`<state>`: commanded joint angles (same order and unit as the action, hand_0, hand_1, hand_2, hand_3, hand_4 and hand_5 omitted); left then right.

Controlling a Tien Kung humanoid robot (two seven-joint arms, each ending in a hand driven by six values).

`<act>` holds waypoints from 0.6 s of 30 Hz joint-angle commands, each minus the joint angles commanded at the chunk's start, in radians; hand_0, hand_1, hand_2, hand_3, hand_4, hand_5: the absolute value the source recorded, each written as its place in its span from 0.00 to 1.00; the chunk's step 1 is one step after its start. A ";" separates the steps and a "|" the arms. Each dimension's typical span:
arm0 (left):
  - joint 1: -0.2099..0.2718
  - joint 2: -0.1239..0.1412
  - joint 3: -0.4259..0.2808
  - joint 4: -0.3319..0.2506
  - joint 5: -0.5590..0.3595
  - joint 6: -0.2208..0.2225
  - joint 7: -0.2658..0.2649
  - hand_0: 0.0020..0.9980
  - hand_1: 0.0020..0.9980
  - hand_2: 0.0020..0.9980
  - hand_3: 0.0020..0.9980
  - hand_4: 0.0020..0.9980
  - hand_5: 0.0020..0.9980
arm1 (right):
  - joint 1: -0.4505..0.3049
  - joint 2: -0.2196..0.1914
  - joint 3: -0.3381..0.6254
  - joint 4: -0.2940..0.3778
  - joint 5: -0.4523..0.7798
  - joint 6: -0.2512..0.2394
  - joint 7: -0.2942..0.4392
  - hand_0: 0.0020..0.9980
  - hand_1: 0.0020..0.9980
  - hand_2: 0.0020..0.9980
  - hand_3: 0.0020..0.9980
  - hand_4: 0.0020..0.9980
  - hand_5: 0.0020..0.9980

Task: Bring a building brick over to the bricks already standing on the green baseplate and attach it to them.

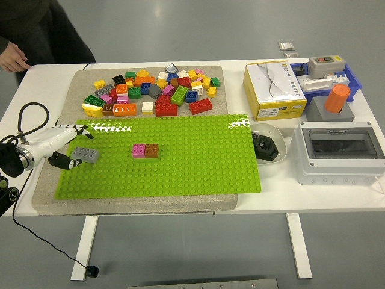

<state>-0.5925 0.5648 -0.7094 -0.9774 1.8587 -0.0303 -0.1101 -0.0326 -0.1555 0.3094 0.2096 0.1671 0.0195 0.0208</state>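
Brick carried onto the plate, but not yet joined.

On the white tabletop (274,186) lies the green baseplate (198,162), with a pink and brown pair of bricks (145,150) standing near its middle. The left hand (53,144) is at the plate's left edge, its fingers (60,160) open around a grey brick (85,155) resting on the studs. It is well apart from the pair, so I judge the carrying only begun and the joining remains.

Plastic on stone-like matting

My grey brick (85,155) looks smooth plastic; the green baseplate (198,162) is glossy, glinting at its far edge, on a rough speckled mat (45,201) over the matt white table (264,201)
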 joint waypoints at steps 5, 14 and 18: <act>0.004 -0.007 0.001 0.016 -0.007 0.000 -0.001 1.00 1.00 1.00 0.66 0.64 0.00 | 0.000 0.000 0.010 0.002 -0.009 -0.002 0.001 0.66 0.65 0.77 0.85 0.81 1.00; 0.009 -0.020 -0.002 0.031 -0.016 0.002 -0.006 1.00 1.00 1.00 0.64 0.61 0.00 | 0.002 0.001 0.015 0.003 -0.016 -0.003 0.001 0.66 0.65 0.77 0.85 0.81 1.00; 0.012 -0.025 -0.003 0.038 -0.024 0.006 -0.010 1.00 1.00 1.00 0.54 0.53 0.00 | 0.002 0.000 0.021 0.004 -0.021 -0.004 0.001 0.66 0.65 0.77 0.85 0.81 1.00</act>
<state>-0.5810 0.5401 -0.7124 -0.9395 1.8346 -0.0247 -0.1201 -0.0308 -0.1552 0.3301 0.2135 0.1459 0.0152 0.0218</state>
